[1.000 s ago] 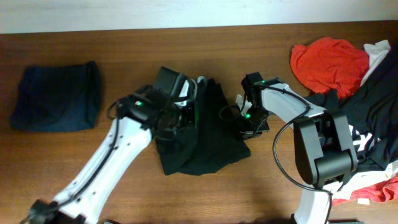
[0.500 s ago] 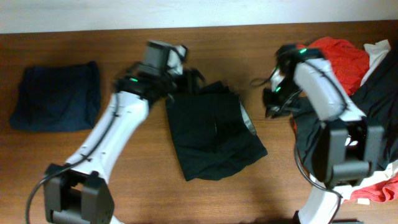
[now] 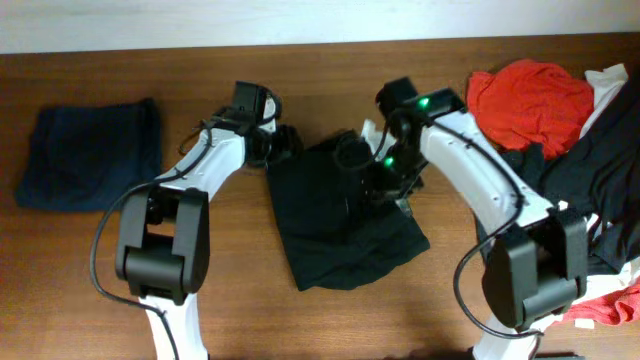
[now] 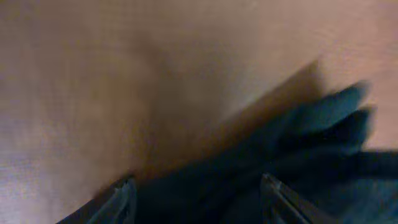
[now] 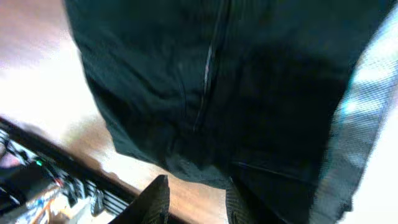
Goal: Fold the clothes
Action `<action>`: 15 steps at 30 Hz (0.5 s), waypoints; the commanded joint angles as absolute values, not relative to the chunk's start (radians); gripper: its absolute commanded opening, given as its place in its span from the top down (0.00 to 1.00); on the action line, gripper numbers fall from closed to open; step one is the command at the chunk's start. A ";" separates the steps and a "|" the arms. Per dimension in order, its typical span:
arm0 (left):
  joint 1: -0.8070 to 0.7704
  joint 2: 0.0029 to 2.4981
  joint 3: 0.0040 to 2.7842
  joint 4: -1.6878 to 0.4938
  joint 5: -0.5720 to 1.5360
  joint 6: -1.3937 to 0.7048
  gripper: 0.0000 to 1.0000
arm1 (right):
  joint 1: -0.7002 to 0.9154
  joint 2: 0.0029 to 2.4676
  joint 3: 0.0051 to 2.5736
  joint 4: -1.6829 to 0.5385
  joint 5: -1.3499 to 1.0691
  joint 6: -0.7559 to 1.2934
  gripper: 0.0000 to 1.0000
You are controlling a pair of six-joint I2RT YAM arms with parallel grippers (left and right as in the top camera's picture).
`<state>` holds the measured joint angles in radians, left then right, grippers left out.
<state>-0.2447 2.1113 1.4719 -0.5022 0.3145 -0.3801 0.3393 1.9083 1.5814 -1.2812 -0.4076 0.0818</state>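
Black shorts (image 3: 340, 225) lie w/ left pincer (image 4: 196, 190) spread at far-left corner, right pincer (image 5: 194, 200) part-spread over right edge

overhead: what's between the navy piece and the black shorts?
Overhead view: the left arm crosses that stretch, reaching toward the black shorts. Otherwise there is only bare table next to the navy piece.

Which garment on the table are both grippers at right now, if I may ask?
The black shorts in the middle: left gripper at their upper-left corner, right gripper over their right side. The navy piece and red shirt lie apart.
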 commanded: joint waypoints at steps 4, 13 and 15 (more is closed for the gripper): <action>-0.250 2.128 1.476 -0.876 0.291 -0.361 0.51 | 0.344 1.920 1.240 -1.102 -0.355 0.137 0.67; -0.250 2.079 1.478 -1.237 0.400 -0.282 0.71 | 0.182 1.919 1.316 -1.032 0.036 0.253 0.67; -0.250 2.032 1.486 -1.173 0.402 -0.282 0.66 | 0.190 1.918 1.399 -1.101 0.035 0.241 0.67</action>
